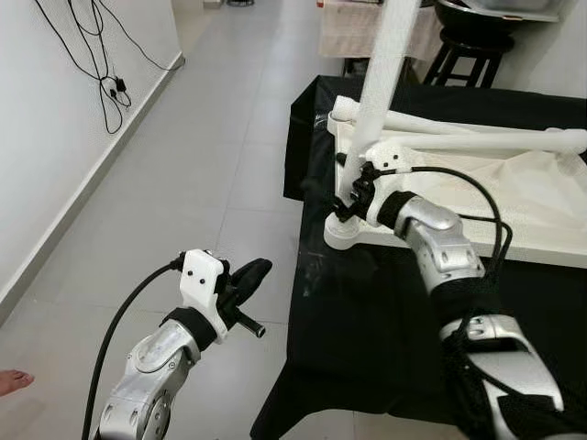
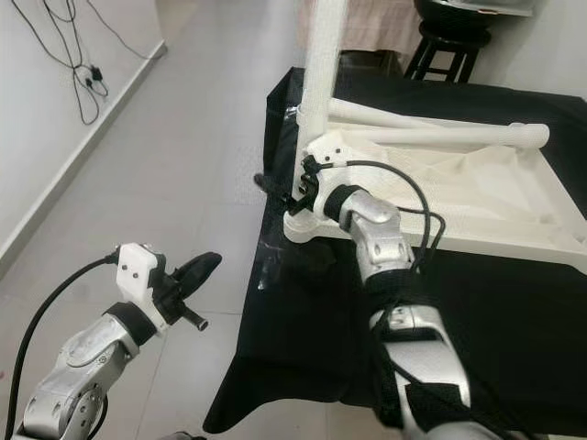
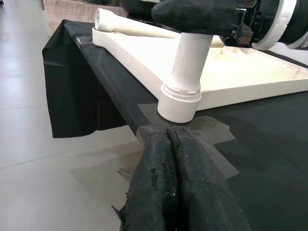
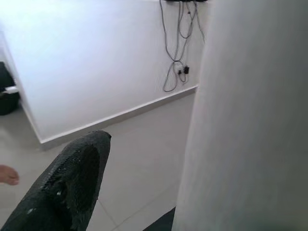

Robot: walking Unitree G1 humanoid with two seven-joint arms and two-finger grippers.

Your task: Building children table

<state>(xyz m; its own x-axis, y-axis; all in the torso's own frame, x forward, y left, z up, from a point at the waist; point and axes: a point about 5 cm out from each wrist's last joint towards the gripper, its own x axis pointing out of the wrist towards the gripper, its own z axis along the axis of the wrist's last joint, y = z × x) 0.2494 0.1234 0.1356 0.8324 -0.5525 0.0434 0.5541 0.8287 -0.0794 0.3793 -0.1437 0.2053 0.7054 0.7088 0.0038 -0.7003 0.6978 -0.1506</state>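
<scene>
Open around the upright white leg [image 1: 385,69] near its base, your right hand [image 1: 353,197] is at the tabletop's [image 1: 477,197] corner on the black worktop [image 1: 367,321]. Your left hand [image 1: 246,280] hovers closed, empty, beside the worktop.

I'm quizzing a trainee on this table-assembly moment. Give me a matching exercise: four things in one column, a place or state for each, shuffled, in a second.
Things:
1. upright white leg
2. left gripper
3. right gripper
4. black cloth

Places or states:
A. fingers pressed together, out over the floor beside the table
B. standing in the corner socket of the white tabletop
C. at the base of the upright leg
D. spread under the tabletop

Pairs: 1-B, 2-A, 3-C, 4-D
</scene>
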